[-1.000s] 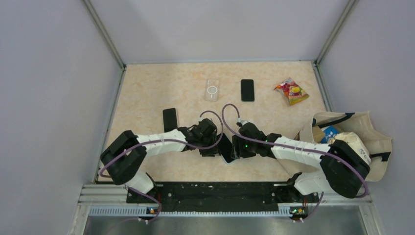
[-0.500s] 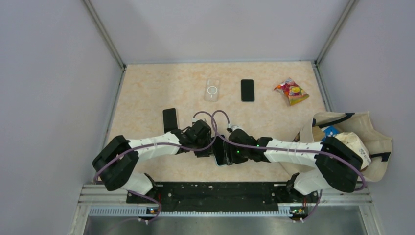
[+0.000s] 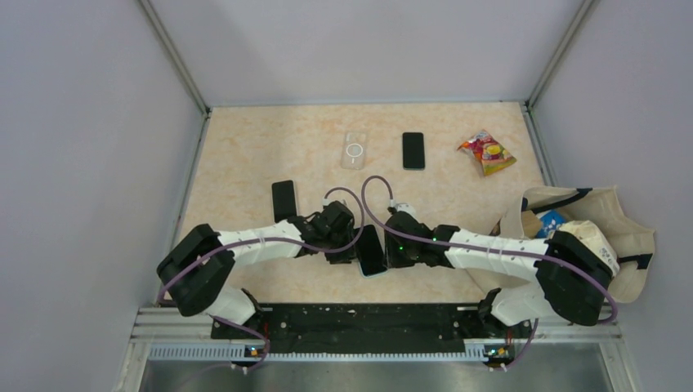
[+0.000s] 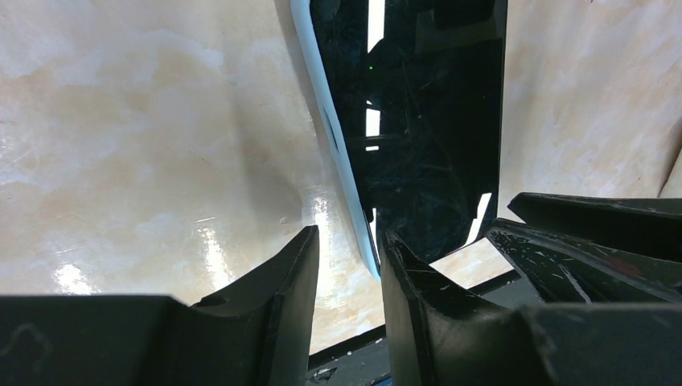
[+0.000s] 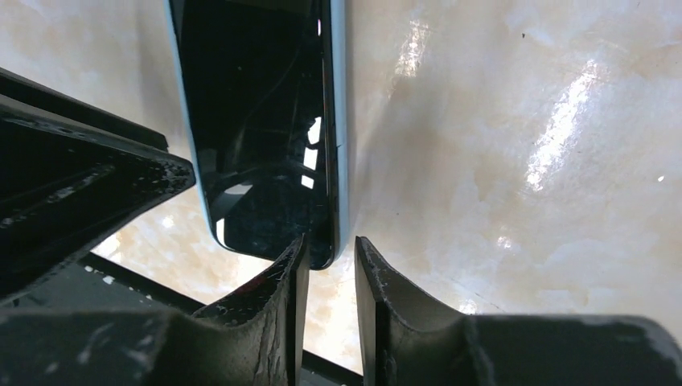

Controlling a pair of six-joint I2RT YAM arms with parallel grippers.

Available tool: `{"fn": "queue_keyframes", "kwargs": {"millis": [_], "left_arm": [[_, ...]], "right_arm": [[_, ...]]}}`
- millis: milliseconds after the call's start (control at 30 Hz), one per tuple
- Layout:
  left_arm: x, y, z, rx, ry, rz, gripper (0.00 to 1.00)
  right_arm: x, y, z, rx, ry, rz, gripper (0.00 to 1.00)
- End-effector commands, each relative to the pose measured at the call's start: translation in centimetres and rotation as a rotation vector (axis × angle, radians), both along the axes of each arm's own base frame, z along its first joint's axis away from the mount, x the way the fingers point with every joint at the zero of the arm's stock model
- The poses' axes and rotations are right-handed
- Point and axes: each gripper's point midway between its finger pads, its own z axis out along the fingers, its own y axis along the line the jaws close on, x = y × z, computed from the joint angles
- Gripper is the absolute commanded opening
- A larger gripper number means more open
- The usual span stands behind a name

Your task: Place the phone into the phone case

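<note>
With the phone (image 3: 372,249) at the table's (image 3: 245,155) near middle, your left hand (image 4: 350,241) open astride its edge and the pinch of your right hand (image 5: 330,245) unclear, press its edges down into the pale blue phone case it already lies in.

Desk (image 3: 245,155): peach, marbled with pale veins. Near phone (image 3: 372,251): black glass, pale blue rim. Other case: clear, with a white ring. Packet (image 3: 487,153): red and yellow. Bag (image 3: 617,208): cream, with dark straps.
</note>
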Motion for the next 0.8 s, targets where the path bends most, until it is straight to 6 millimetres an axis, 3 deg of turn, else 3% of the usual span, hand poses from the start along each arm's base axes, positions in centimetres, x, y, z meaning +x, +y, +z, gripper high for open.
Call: {"fn": "queue_keyframes", "kwargs": {"millis": [0,233,600,767], "left_arm": [[0.2,-0.8,0.2,-0.026,-0.010,-0.002,0.39],[0.1,-0.9,0.0,-0.025,-0.005,-0.007,0.39],[0.1,-1.4,-0.3,-0.023,0.000,-0.015,0.38],[0.1,-1.6,-0.5,-0.023,0.005,-0.018,0.38]], "right_arm": [[1.2,1.4,1.7,0.039,-0.025,-0.014,0.26],[0.6,0.9,0.8,0.019,0.004,-0.021,0.14],[-0.2,0.9,-0.2,-0.009,0.034,-0.004,0.11],[-0.8,1.0,-1.0,-0.025,0.056,-0.001,0.00]]}}
